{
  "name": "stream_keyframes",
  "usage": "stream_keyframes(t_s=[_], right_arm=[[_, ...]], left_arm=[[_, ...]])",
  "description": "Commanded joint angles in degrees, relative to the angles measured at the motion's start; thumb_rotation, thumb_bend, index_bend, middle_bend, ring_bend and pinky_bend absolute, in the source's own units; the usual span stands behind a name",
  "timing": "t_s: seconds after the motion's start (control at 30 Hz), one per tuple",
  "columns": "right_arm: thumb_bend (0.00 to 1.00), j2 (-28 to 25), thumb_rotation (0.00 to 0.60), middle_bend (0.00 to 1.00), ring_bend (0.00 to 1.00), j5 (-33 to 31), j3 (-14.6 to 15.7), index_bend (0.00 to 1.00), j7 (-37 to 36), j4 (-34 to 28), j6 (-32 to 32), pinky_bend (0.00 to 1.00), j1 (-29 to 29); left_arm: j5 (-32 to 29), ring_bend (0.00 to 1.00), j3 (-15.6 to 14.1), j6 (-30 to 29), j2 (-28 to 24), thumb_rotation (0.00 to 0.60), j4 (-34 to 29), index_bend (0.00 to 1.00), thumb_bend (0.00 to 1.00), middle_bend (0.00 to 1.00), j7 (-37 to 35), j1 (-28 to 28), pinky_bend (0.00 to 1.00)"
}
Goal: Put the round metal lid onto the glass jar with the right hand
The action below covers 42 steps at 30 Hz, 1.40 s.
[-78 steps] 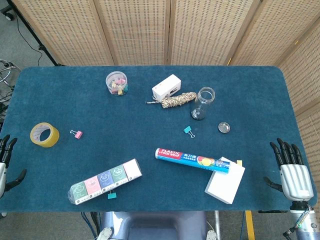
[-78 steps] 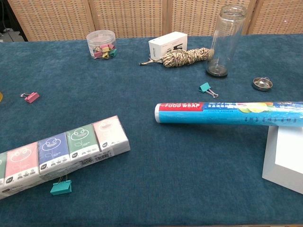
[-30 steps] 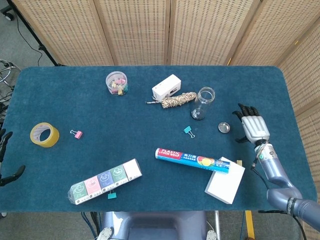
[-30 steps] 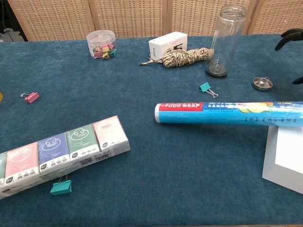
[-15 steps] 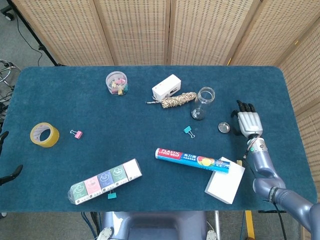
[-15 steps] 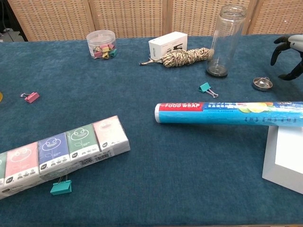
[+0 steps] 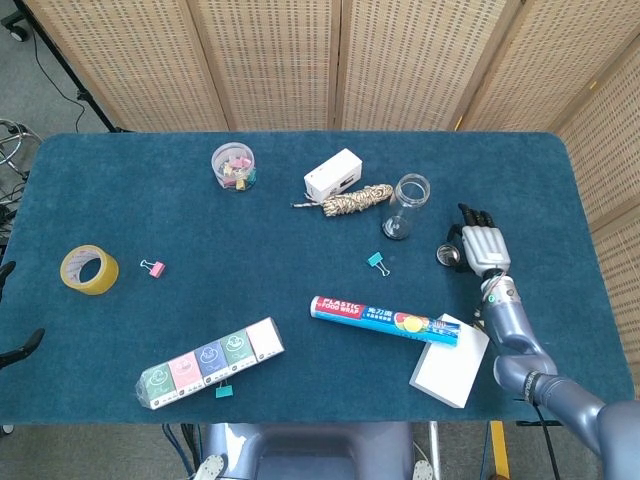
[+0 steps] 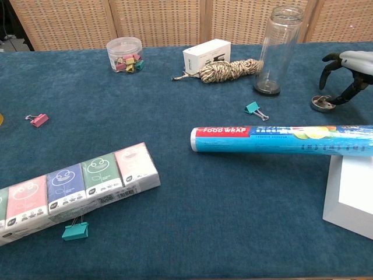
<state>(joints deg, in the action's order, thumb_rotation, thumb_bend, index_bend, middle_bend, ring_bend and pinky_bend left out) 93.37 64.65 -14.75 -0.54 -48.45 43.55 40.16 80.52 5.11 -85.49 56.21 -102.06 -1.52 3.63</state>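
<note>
The round metal lid [image 7: 446,256] [image 8: 322,104] lies flat on the blue table cloth, right of the glass jar. The clear jar [image 7: 408,206] [image 8: 278,49] stands upright, mouth open, with nothing in it. My right hand [image 7: 480,248] [image 8: 348,71] hovers over the lid's right side, palm down and fingers spread and arched. Its thumb tip [image 8: 337,100] is at the lid's right rim and holds nothing. Only two dark fingertips of my left hand [image 7: 12,345] show, apart from each other, at the far left edge of the head view.
A plastic wrap roll [image 7: 385,318] and a white box [image 7: 452,372] lie just in front of the lid. A teal clip [image 7: 376,261], a twine bundle [image 7: 357,200] and a small white carton [image 7: 332,174] sit left of the jar. Tape [image 7: 89,269] and a tissue pack [image 7: 210,362] lie far left.
My right hand has come down and forward from the table's front right edge and moved left until it is over the lid. The left hand has slid further out of view.
</note>
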Motion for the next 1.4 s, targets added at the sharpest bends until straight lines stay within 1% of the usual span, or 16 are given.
stream_keyframes(t_s=[0.03,0.17,0.4,0.5,0.63,0.73,0.87,1.0,1.17,1.4], right_arm=[[0.36,0.8,0.6,0.0,0.0,-0.1,-0.1,0.42,-0.6,1.1,-0.6,0.0,0.4],[0.36,1.6,0.6,0.0,0.0,0.0,0.0,0.42,-1.1,2.4,-0.9,0.0,0.6],[0.36,2.7,0.6,0.0,0.0,0.4,0.2,0.46,-2.1,4.0,-1.1,0.0,0.7],[0.37,3.2,0.6,0.0,0.0,0.6,0.2,0.47,-2.7,4.7,-1.2,0.0,0.8],[0.43,3.5,0.6,0.0,0.0,0.8,0.2,0.49,-3.2,5.6,-1.4,0.0,0.9],[0.46,3.7,0.6,0.0,0.0,1.0,0.2,0.51,-3.6,6.0,-1.4,0.0,0.9],[0.46,4.0,0.6,0.0,0.0,1.2,0.2,0.53,-4.0,6.4,-1.4,0.0,0.9],[0.46,4.4,0.6,0.0,0.0,1.3,0.3,0.59,-4.2,6.9,-1.6,0.0,0.9],[0.47,4.6,0.6,0.0,0.0,1.4,0.1,0.63,-4.6,7.1,-1.5,0.0,0.9],[0.48,3.7,0.6,0.0,0.0,1.6,-0.2,0.64,-5.2,5.7,-0.6,0.0,0.4]], left_arm=[[0.0,0.0,0.1,0.0,-0.1,0.6,0.0,0.0,0.24,0.0,-0.3,0.0,0.0],[-0.3,0.0,0.2,0.0,-0.2,0.6,0.1,0.0,0.23,0.0,-0.7,0.0,0.0],[-0.2,0.0,0.1,-0.1,-0.3,0.6,-0.1,0.0,0.24,0.0,-1.0,-0.1,0.0],[-0.1,0.0,0.1,-0.2,-0.3,0.6,-0.1,0.0,0.24,0.0,-0.9,-0.1,0.0],[-0.2,0.0,0.1,0.0,-0.3,0.6,-0.2,0.0,0.23,0.0,-0.9,0.0,0.0],[-0.3,0.0,0.2,0.0,-0.3,0.6,-0.1,0.0,0.23,0.0,-0.9,0.0,0.0],[-0.7,0.0,0.3,0.1,-0.4,0.6,-0.2,0.0,0.24,0.0,-1.1,0.0,0.0],[-0.5,0.0,0.2,0.1,-0.5,0.6,-0.2,0.0,0.24,0.0,-1.3,0.0,0.0],[-0.6,0.0,0.2,0.2,-0.6,0.6,-0.1,0.0,0.24,0.0,-1.5,0.0,0.0],[-0.6,0.0,0.2,0.6,-0.8,0.6,-0.1,0.0,0.23,0.0,-2.0,0.1,0.0]])
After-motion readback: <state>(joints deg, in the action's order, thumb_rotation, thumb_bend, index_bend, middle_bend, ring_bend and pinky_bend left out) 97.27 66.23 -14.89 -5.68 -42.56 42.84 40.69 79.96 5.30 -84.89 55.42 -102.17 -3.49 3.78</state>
